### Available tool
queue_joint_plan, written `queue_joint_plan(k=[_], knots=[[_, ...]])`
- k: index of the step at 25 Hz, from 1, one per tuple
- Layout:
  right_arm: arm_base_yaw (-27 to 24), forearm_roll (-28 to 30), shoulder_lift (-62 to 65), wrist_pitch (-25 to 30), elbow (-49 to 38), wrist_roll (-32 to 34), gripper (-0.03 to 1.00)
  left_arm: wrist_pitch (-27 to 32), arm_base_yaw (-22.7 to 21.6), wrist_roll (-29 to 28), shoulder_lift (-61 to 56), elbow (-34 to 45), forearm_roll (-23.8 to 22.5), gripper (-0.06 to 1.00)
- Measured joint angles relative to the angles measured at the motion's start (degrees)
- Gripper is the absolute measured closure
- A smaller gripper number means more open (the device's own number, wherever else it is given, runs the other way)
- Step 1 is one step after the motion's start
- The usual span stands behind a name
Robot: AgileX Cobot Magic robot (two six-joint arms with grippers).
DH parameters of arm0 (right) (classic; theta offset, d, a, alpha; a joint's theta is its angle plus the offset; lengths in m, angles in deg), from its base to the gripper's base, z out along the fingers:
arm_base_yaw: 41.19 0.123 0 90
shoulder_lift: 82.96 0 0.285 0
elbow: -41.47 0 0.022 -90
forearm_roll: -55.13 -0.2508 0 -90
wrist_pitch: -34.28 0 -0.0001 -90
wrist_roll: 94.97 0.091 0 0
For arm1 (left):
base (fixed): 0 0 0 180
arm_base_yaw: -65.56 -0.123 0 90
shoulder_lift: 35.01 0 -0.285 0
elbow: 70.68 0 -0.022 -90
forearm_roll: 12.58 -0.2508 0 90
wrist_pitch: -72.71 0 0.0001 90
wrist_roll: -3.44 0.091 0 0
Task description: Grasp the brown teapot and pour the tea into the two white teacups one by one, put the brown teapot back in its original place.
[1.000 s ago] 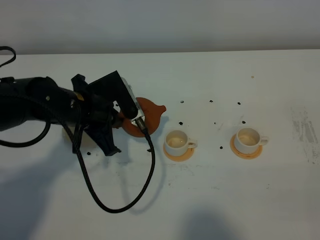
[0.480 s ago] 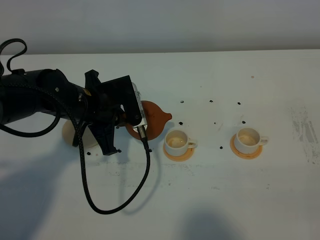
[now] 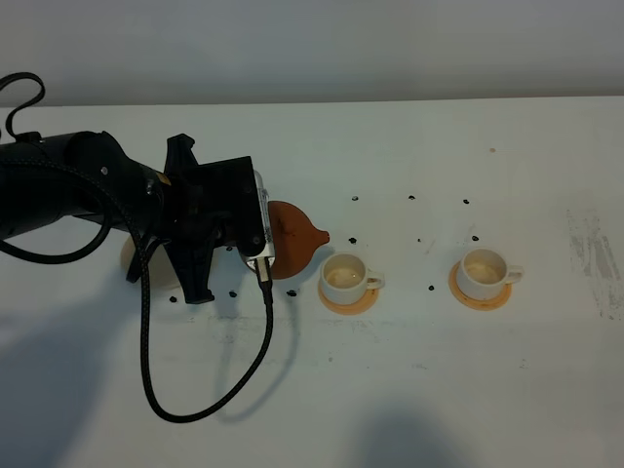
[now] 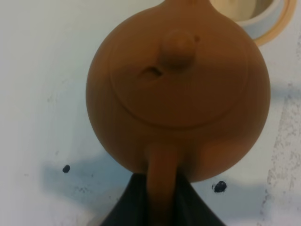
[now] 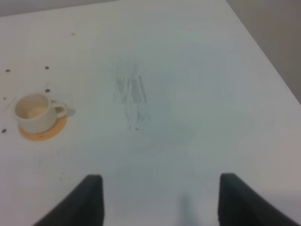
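The brown teapot (image 3: pixel 295 240) hangs just above the table, its spout pointing at the nearer white teacup (image 3: pixel 345 275). My left gripper (image 4: pixel 160 202) is shut on its loop handle. In the left wrist view the knobbed lid (image 4: pixel 178 47) faces the camera and that cup's rim (image 4: pixel 256 16) peeks past the pot. The second white teacup (image 3: pixel 484 270) stands further right on its orange coaster (image 3: pixel 480 295) and also shows in the right wrist view (image 5: pixel 34 111). My right gripper (image 5: pixel 162 202) is open over bare table. A pale beige coaster (image 3: pixel 125 257) shows as a sliver behind the left arm.
A black cable (image 3: pixel 210 390) loops from the left wrist across the table's front. Small dark specks (image 3: pixel 411 198) dot the table behind the cups. Grey scuff marks (image 5: pixel 130 96) lie to the right of the second cup. The table's right edge (image 5: pixel 263 56) is close to the right gripper.
The left arm has shifted right with the teapot, uncovering then partly hiding the beige coaster. The spout has swung closer to the nearer cup. The cups have not moved.
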Motion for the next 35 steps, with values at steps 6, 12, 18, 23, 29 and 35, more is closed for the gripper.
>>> queue_joint_plan(k=[6,12,18,23,29,35], knots=[[0.0,0.0,0.0,0.0,0.0,0.0,0.46,0.0,0.0,2.6,0.0,0.0,0.5,0.87],[0.0,0.0,0.0,0.0,0.0,0.0,0.46,0.0,0.0,3.9,1.0,-0.1,0.5,0.87],[0.0,0.0,0.0,0.0,0.0,0.0,0.46,0.1,0.0,6.3,2.6,-0.1,0.3,0.87],[0.0,-0.2,0.0,0.0,0.0,0.0,0.46,-0.1,0.0,7.5,2.6,-0.3,-0.7,0.87],[0.0,-0.2,0.0,0.0,0.0,0.0,0.46,-1.9,0.0,7.7,2.6,-0.3,-4.1,0.87],[0.0,-0.2,0.0,0.0,0.0,0.0,0.46,-3.6,0.0,7.7,2.6,-0.4,-5.6,0.87]])
